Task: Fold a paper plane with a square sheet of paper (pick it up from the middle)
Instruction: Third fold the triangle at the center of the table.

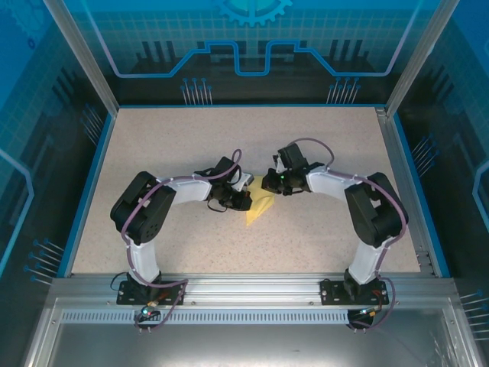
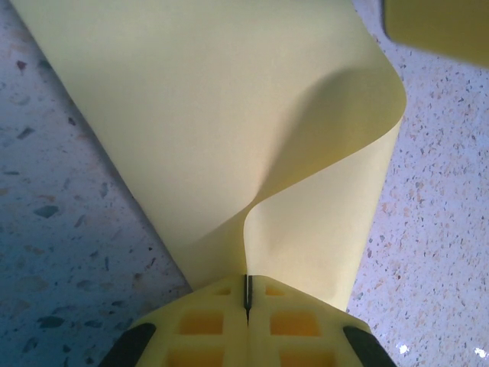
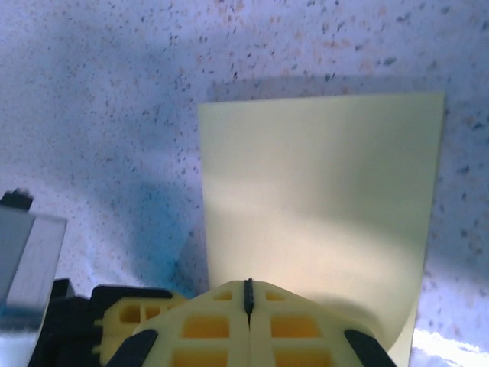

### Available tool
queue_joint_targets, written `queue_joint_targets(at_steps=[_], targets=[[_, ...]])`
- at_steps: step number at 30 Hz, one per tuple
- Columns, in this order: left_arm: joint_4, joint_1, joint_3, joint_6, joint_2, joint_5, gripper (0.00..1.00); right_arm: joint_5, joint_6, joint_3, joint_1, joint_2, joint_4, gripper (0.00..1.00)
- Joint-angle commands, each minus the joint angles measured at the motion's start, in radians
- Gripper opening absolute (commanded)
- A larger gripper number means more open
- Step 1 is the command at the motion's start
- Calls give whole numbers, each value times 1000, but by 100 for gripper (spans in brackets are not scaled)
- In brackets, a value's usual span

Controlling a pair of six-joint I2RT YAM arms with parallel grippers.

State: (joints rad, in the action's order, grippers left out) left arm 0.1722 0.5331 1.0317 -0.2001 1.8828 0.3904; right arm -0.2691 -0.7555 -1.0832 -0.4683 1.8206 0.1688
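Plain paper [image 2: 229, 115] in left tool [image 2: 246, 289], right tool [image 3: 248, 292]

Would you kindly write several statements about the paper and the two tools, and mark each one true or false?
1. The left tool is shut on the square sheet of paper. True.
2. The sheet lies flat by the left tool. False: it bends up in a curl there.
3. The right tool stands wide open. False: its fingers are closed together.
4. The paper sits between the two tools over the speckled table. True.
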Motion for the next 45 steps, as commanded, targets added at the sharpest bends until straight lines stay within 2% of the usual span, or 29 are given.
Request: queue_joint_targets(at_steps=[1,6,16,23,45], targets=[[42,5,20,32,8,8,5,7,91,-87,21,70,158,0],[47,5,25,36,8,8,5,79,154,-194,23,157,285,0],[62,6,58,45,-11,13,5,110,208,-233,21,226,340,0],[82,7,86,45,5,2,5,116,216,-227,20,220,347,0],[67,6,31,11,26,-18,5,108,208,-216,16,211,342,0]])
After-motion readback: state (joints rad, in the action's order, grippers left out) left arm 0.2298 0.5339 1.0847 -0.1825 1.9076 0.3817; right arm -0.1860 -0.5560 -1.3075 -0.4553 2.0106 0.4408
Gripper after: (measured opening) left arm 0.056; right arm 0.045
